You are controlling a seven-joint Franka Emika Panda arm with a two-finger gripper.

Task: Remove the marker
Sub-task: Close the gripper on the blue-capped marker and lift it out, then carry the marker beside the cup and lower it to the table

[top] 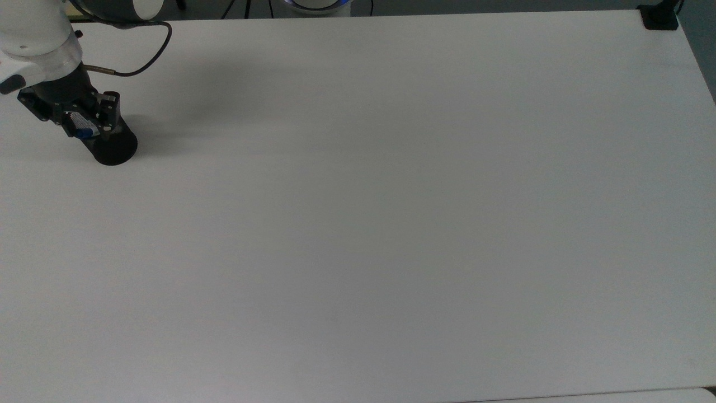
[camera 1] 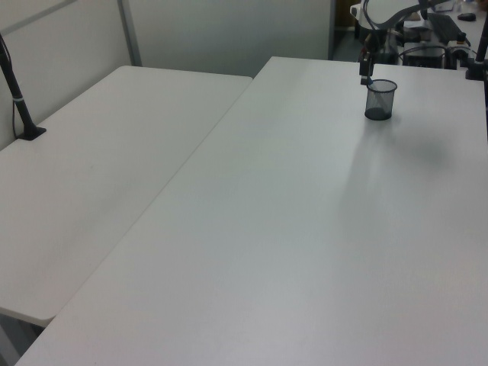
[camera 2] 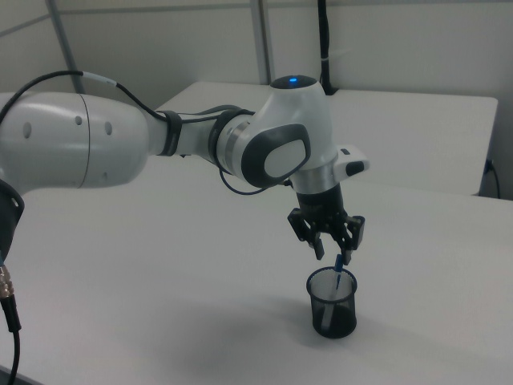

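Black mesh cup (camera 2: 333, 303) stands on the white table (top: 391, 224), near the top view's left edge, and the marker (camera 2: 340, 273) leans inside it with its blue cap above the rim. My gripper (camera 2: 330, 250) hangs directly over the cup, the fingers a little apart on both sides of the cap, not closed on it as far as I can see. I judge the step is the grasp itself. Next I must close on the cap, then lift straight up so the cup does not tip.
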